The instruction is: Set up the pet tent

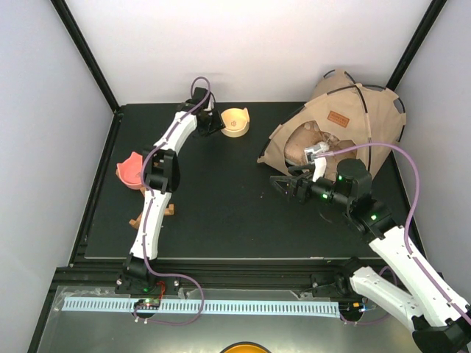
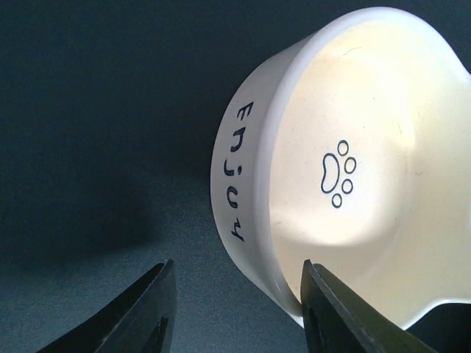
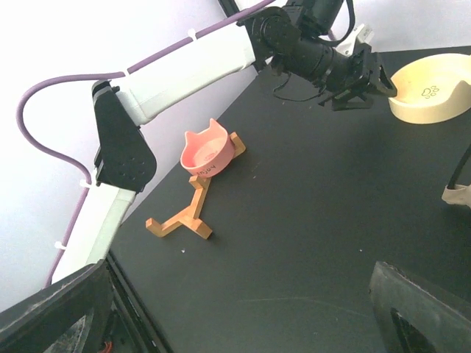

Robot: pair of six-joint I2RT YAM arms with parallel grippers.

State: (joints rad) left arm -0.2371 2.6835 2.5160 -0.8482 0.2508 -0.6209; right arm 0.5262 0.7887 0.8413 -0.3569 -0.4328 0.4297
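Observation:
The pet tent [image 1: 355, 121] stands at the table's back right: tan canvas on thin black poles, a brown label patch [image 1: 338, 118] on its front. My right gripper [image 1: 284, 185] hovers just left of the tent's opening, open wide with nothing between its fingers; the right wrist view shows it [image 3: 239, 316] over bare mat. A tan corner of the tent [image 3: 456, 195] shows at that view's right edge. My left gripper [image 1: 215, 122] is far from the tent, at a cream bowl [image 1: 235, 122]. Its jaws [image 2: 237, 268] straddle the bowl's rim [image 2: 294, 243], still apart.
The cream bowl [image 2: 353, 162] bears "Enjoy" and a paw print. A pink cat-ear bowl [image 1: 130, 169] sits on one end of a wooden stand [image 3: 184, 217] at the mat's left edge. The left arm [image 3: 184, 66] reaches across the back left.

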